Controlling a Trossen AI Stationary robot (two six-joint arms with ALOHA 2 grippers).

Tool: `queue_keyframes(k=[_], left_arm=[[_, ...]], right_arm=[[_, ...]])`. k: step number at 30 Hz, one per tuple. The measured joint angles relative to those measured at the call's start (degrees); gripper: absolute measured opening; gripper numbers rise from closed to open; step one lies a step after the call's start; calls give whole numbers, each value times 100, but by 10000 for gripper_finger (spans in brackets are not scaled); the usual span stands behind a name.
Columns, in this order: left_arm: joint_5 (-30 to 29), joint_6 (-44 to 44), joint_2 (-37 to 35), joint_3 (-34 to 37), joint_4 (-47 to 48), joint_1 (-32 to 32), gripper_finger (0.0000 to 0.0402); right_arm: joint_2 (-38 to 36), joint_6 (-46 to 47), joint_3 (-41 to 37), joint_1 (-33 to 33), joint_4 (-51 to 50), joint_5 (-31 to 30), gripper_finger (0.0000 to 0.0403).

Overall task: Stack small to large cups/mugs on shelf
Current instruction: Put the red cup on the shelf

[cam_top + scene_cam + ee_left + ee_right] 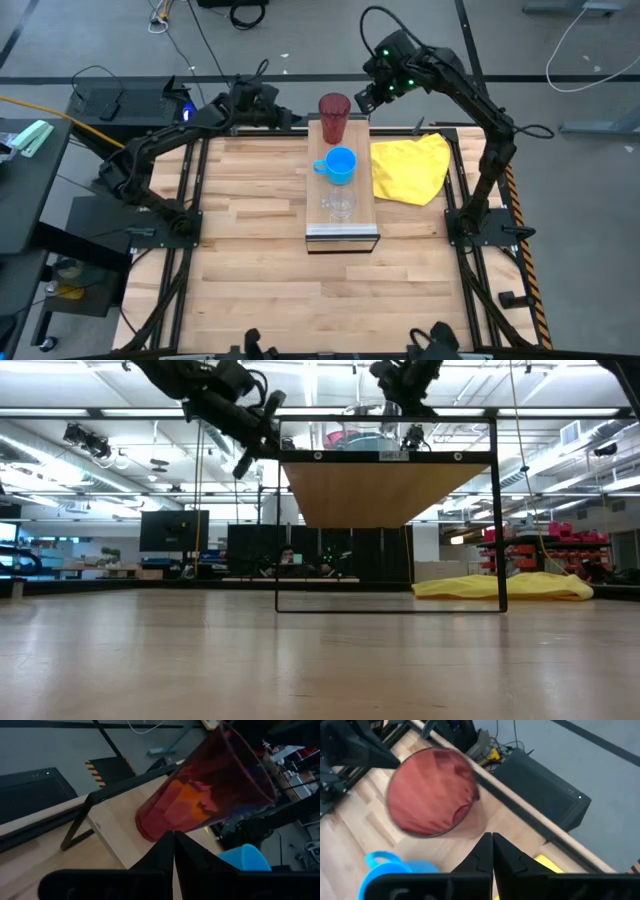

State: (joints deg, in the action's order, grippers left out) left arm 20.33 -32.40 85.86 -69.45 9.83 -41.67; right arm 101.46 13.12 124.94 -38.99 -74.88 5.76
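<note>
The shelf (pixel 342 232) was a long, narrow board of light wood raised on a thin dark metal frame, standing in the middle of the wooden table (pixel 250 260) with its length running from the near side toward the far edge. All three cups stood in a row along it. At the far end was the red tumbler (pixel 334 117), tall and tapered, translucent dark red, upright with its open mouth up. Just in front of it sat the blue mug (pixel 340 165), bright blue, shorter and rounder, its handle pointing toward the left arm's side. Nearer still came the glass cup (pixel 339 206), small and clear, hard to make out against the pale wood. The three stood close together but apart, none inside another.

The left gripper (pixel 296 120) hung beside the far end of the shelf, near the red tumbler, its fingers (pixel 165 851) pressed together and holding nothing. The right gripper (pixel 364 99) hovered above the far end on the other side of the tumbler, its fingers (pixel 482 851) likewise closed tight on nothing.

A crumpled yellow cloth (pixel 412 166) lay on the table just beside the shelf, on the right arm's side.
</note>
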Motion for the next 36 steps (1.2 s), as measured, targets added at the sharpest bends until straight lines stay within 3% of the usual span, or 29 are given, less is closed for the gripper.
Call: queue_keyframes(k=[7,12,16,25,30,36], left_arm=[[49,-180,310,2,-629,-3,11],[44,-459,491,0,-1358,-33,18],[33,-622,666,0,-1495,-94,17],[51,-879,1015,-25,-2017,-18,15],[193,-892,1295,-467,-2006,141,18],[294,-564,1559,-1262,-1153,349,11]], right_arm=[[-535,-107,-1563,-531,1068,337,4],[-999,169,-2948,-703,2695,1209,5],[-1092,378,-3681,-712,3480,1226,3],[-987,444,-4063,-612,3975,1234,3],[-944,472,-4065,-579,4079,1232,2],[-1055,489,-4065,-537,3938,1230,2]])
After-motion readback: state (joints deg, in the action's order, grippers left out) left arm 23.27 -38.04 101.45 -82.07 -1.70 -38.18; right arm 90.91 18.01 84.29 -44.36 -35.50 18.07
